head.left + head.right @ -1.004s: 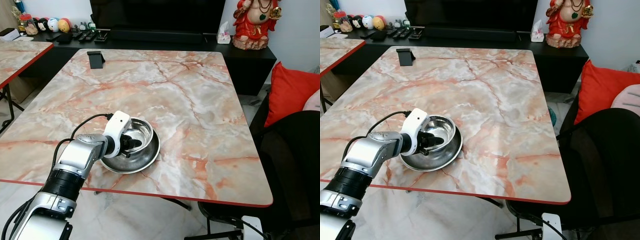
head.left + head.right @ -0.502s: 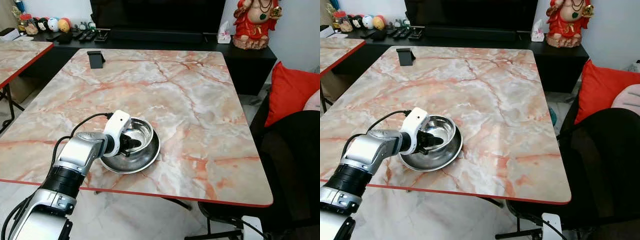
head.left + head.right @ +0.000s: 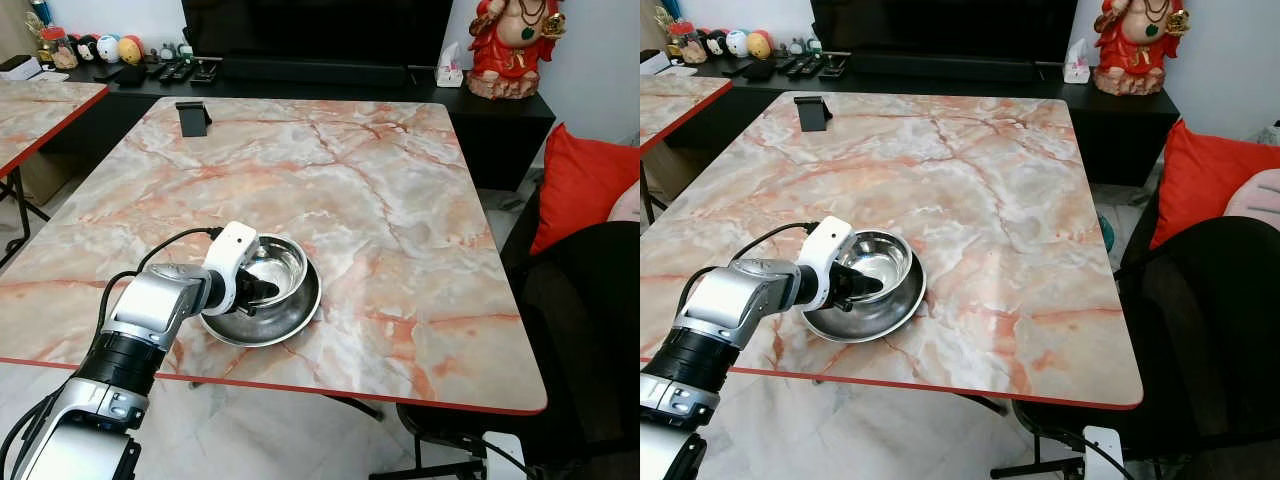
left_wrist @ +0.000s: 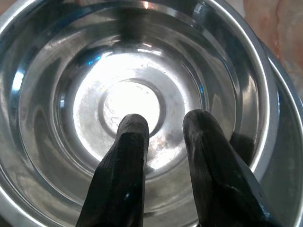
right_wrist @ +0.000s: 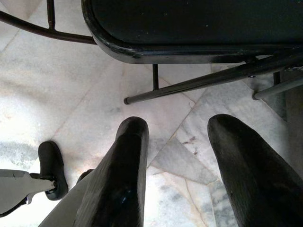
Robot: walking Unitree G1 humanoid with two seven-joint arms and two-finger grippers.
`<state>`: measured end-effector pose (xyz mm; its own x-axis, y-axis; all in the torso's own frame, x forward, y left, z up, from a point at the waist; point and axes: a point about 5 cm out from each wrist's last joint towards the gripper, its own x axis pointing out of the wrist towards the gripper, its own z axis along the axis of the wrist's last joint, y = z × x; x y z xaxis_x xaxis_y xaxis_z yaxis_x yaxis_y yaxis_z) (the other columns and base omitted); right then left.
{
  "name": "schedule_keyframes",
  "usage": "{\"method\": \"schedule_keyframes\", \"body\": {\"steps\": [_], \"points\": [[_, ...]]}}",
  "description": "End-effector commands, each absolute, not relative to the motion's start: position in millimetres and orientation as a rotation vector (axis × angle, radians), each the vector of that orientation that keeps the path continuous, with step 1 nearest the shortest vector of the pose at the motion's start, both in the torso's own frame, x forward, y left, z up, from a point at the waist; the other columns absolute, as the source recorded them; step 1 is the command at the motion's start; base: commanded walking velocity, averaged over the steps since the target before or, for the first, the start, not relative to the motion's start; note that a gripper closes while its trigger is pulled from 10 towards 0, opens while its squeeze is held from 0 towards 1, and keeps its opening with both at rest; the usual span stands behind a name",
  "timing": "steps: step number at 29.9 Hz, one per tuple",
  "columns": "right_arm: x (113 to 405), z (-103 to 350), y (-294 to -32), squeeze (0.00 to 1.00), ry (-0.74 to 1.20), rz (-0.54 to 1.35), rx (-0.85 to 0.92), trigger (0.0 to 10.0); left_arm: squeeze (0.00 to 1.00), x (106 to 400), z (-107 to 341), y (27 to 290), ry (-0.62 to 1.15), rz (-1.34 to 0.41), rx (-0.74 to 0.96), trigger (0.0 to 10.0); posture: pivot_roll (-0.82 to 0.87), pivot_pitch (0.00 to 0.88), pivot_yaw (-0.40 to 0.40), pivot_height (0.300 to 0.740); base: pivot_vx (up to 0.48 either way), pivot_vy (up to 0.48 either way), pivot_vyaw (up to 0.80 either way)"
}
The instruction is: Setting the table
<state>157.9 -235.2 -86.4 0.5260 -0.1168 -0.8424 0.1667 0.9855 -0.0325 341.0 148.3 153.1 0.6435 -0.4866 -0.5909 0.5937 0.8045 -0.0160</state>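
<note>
The left gripper [image 4: 163, 127], fingers parted and grasping nothing, reaches into the steel bowl [image 3: 278, 270], which apparently nests in a wider steel dish [image 3: 300, 318] beneath, near the table's [image 3: 400, 200] front edge, likely just set down. The right gripper [image 5: 184, 137] hangs idle, fingers spread.

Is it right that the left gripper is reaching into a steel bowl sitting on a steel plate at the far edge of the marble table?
Not quite. The left gripper does reach into the steel bowl on the steel plate, but the left eye view shows them at the near edge of the marble table.
</note>
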Motion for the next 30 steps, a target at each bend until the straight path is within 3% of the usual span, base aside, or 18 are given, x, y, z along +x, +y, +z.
{"method": "schedule_keyframes", "body": {"steps": [1,10,23,30], "points": [[158,-86,-237,0.0,1.008,-0.173,0.056,10.0,0.0,338,154,147,0.631,-0.632,0.195,10.0,0.15,0.0,-0.003,0.727,0.0,0.0,0.0],[158,-86,-236,0.0,1.009,-0.17,0.057,10.0,0.0,328,156,147,0.648,-0.677,0.21,10.0,0.16,0.0,-0.001,0.727,0.0,0.0,0.0],[157,-86,-237,0.0,1.012,-0.165,0.051,10.0,0.0,332,159,152,0.626,-0.605,0.226,10.0,0.16,0.0,-0.005,0.727,0.0,0.0,0.0],[156,-87,-237,0.0,1.011,-0.172,0.054,10.0,0.0,345,184,161,0.322,-0.44,0.159,10.0,0.14,0.0,0.0,0.727,0.0,0.0,0.0]]}}
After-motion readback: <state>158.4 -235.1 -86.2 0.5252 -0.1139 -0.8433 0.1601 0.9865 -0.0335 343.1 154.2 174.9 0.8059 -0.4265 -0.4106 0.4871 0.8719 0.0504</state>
